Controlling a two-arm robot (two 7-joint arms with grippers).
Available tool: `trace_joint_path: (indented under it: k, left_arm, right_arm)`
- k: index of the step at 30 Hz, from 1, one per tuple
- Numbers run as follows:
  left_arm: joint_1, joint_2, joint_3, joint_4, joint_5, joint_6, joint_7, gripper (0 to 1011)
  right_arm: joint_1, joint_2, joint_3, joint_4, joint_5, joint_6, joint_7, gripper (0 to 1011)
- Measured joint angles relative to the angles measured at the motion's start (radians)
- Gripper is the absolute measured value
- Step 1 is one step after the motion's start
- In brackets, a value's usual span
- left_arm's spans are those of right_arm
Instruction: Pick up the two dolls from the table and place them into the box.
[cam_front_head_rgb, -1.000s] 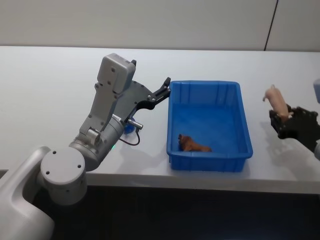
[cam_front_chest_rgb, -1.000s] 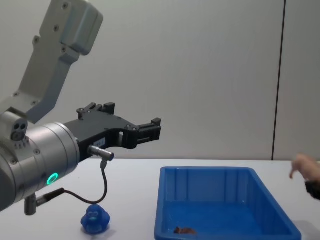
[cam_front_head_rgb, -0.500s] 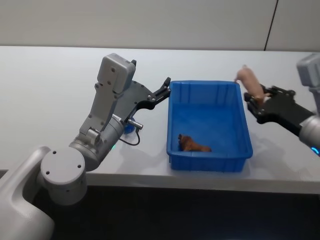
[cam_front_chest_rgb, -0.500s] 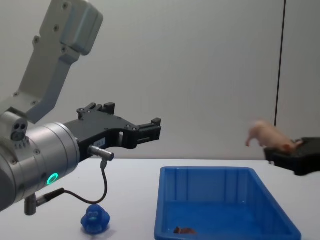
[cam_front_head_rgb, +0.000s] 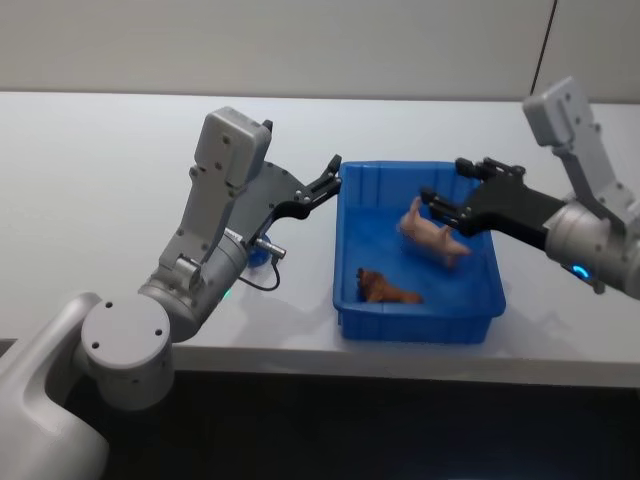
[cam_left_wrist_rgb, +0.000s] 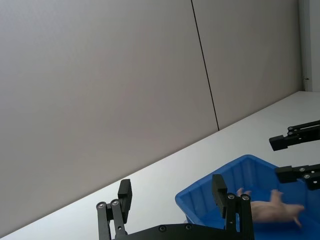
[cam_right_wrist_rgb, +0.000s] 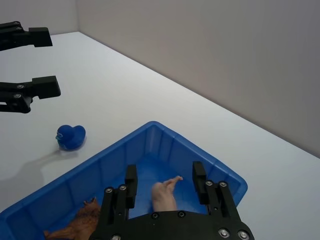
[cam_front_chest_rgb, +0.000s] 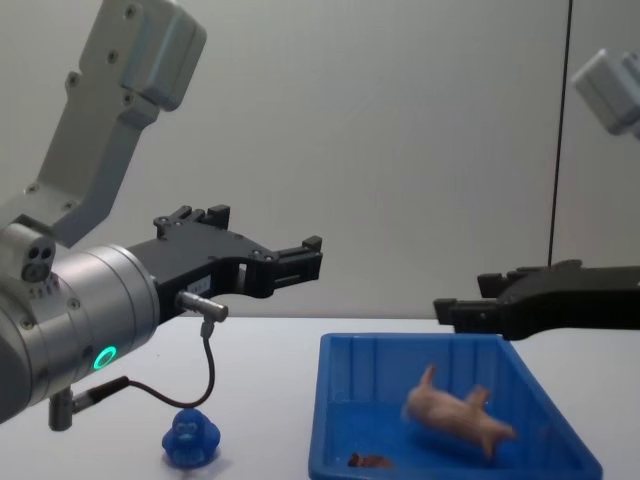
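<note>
- Head view: the left claw (cam_front_head_rgb: 328, 183) hangs in the air just beside the far left corner of the box (cam_front_head_rgb: 420, 318); its fingers are apart and hold nothing; the right claw (cam_front_head_rgb: 452, 190) reaches in from the right, over the far end of the box; its fingers are apart too; the pink pig doll (cam_front_head_rgb: 430, 232) is loose inside the box walls, close to the right claw; nothing grips it; a brown thing (cam_front_head_rgb: 388, 291) lies in the box near the front wall; the blue doll (cam_front_head_rgb: 258, 256) sits on the tabletop (cam_front_head_rgb: 90, 170) left of the box, mostly hidden behind the left arm.
- Left wrist view: the left claw (cam_left_wrist_rgb: 172, 200) is wide apart with only air between its fingers; past it is the box (cam_left_wrist_rgb: 240, 162) with the pink pig doll (cam_left_wrist_rgb: 272, 210) inside; the right claw (cam_left_wrist_rgb: 274, 157) is above the pig, not touching it.
- Right wrist view: the right claw (cam_right_wrist_rgb: 165, 177) is spread open, looking down into the box (cam_right_wrist_rgb: 125, 155); the pink pig doll (cam_right_wrist_rgb: 162, 197) is below it with a leg sticking up; the brown thing (cam_right_wrist_rgb: 82, 222) lies near one corner; the blue doll (cam_right_wrist_rgb: 70, 136) stands on the tabletop (cam_right_wrist_rgb: 150, 90) outside the box; the left claw (cam_right_wrist_rgb: 52, 62) is farther off, open.
- Chest view: the right claw (cam_front_chest_rgb: 462, 297) is above the box (cam_front_chest_rgb: 330, 420); the pink pig doll (cam_front_chest_rgb: 455, 412) is tilted, lower down between the walls; I cannot tell if it touches the bottom; the left claw (cam_front_chest_rgb: 312, 260) is high and open; the blue doll (cam_front_chest_rgb: 190, 438) sits on the tabletop under the left arm.
</note>
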Motion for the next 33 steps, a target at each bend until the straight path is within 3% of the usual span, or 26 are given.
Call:
trace_joint_path:
  k: [7,14,24,33]
  left_arm:
    - [0.0,0.0,0.0,0.0,0.0,0.0,0.0,1001]
    - [0.0,0.0,0.0,0.0,0.0,0.0,0.0,1001]
    - [0.0,0.0,0.0,0.0,0.0,0.0,0.0,1001]
    - [0.0,0.0,0.0,0.0,0.0,0.0,0.0,1001]
  right_arm:
    - [0.031,-0.017,-0.006,0.033,-0.003,-0.008,0.013,836]
    - [0.029,-0.007,0.007,0.037,0.045,-0.041,0.014,1001]
    - [-0.035,0.064,0.066,0.002,0.154,-0.096,0.023,1001]
    - [-0.087,0.118,0.104,-0.018,0.204,-0.117,0.025,1000]
